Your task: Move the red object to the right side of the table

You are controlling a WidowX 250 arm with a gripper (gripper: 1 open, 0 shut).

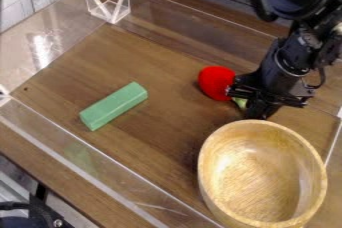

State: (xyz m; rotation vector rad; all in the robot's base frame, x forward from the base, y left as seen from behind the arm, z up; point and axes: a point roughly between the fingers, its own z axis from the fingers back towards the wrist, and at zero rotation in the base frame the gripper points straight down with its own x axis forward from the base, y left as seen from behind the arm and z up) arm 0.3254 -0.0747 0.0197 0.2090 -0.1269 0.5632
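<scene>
The red object (215, 80), a small round toy fruit, rests on the table (160, 47) right of centre. Its light-green leafy stem (238, 99) sticks out toward the lower right. My gripper (258, 99) comes down from the upper right on a black arm, and its fingertips are together right at that stem, beside the fruit's right side. The dark fingers hide whether the stem is pinched between them.
A round wooden bowl (262, 177) stands at the front right, just below the gripper. A green rectangular block (114, 106) lies left of centre. Low clear acrylic walls (80, 162) edge the tabletop, with a clear corner piece (107, 4) at the back left.
</scene>
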